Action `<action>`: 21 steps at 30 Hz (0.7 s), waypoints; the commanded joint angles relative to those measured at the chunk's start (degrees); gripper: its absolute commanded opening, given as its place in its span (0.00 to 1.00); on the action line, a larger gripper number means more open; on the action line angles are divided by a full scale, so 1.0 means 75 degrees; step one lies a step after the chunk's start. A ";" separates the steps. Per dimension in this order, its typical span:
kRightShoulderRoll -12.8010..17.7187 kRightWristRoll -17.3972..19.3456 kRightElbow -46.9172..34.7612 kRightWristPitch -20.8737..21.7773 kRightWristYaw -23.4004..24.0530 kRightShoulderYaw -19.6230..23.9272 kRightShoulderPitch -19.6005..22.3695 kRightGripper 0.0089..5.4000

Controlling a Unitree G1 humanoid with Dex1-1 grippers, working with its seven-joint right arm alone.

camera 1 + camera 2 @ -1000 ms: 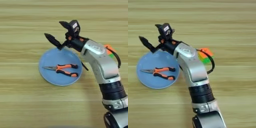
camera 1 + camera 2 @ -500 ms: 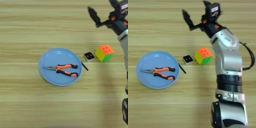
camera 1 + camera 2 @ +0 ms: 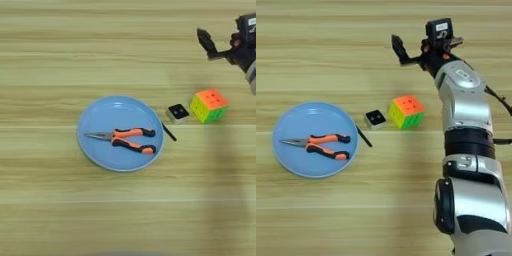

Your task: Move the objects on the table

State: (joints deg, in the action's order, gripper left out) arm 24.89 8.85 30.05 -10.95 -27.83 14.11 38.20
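Fingers [image 3: 418, 47] spread, empty, above and beyond cube [image 3: 406, 111]. Block [image 3: 375, 119] just beside the cube; pliers [image 3: 318, 145] on plate [image 3: 301, 120]. Risk: a reach for the cube clips the block.

Light wooden table [image 3: 60, 210] with plank-like grain; lying on it, left to right: a round blue plate [image 3: 100, 112], a thin black stick [image 3: 169, 132], a small white block [image 3: 177, 113], a puzzle cube [image 3: 209, 105]
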 commanded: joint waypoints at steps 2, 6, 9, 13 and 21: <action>0.0365 0.0169 0.0295 -0.0125 -0.0248 -0.0026 0.0856 1.00; 0.0462 0.0109 0.0512 -0.0129 -0.0569 -0.0167 0.0746 1.00; 0.0540 0.0049 0.0402 -0.0129 -0.0789 -0.0284 0.0492 1.00; 0.0701 0.0087 0.0324 -0.0116 -0.1102 -0.0324 0.0117 1.00; 0.0822 0.0097 0.0014 -0.0207 -0.1444 -0.0313 -0.0658 1.00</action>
State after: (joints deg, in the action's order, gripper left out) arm 28.13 9.49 32.12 -13.40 -39.34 11.18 30.21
